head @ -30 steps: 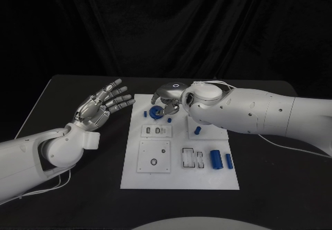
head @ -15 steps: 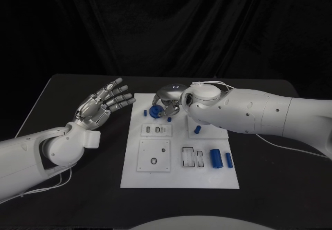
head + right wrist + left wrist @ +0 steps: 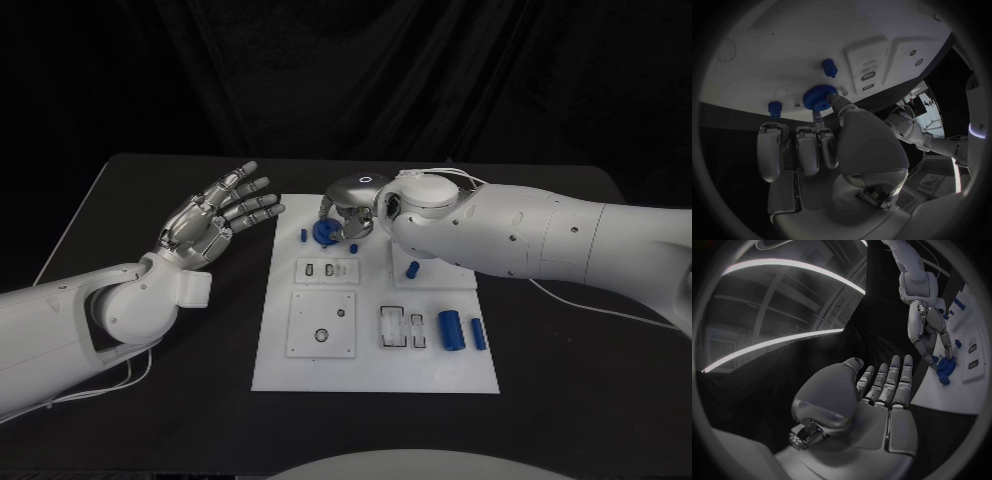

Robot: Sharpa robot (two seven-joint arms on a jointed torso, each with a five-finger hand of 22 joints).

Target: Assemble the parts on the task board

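The task board is laid at the middle of the tabletop. A round part is set at its far left end, under the right robot hand. Two cylindrical parts are laid side by side near its right edge.

Left hand raised off to the left, palm up and tilted inward, fingers straight and slightly apart, holding nothing. Right arm reaching in across the far side, right hand pointed down, fingertips apart around the round blue part (exact contact hard to tell from the head view).
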